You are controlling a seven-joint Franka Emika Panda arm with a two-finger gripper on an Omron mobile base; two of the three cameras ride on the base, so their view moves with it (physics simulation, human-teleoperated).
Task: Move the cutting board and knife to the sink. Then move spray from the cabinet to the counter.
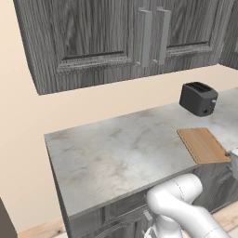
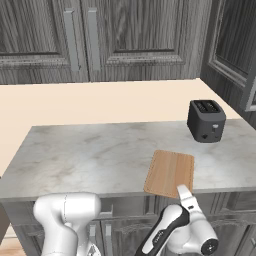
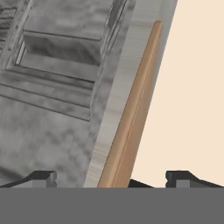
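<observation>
Nothing is moved yet: the cutting board [image 2: 170, 173] lies on the counter [image 2: 90, 155] just in front of the toaster [image 2: 205, 120], the cabinet [image 2: 135, 35] above is closed, and the gripper [image 3: 111, 180] lines up wide open on the board's front edge.

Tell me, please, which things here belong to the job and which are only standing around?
For the job:
- cutting board, at the counter's front edge
- counter
- cabinet, doors shut
- gripper, open, by the board's edge

Only standing around:
- toaster, behind the board
</observation>
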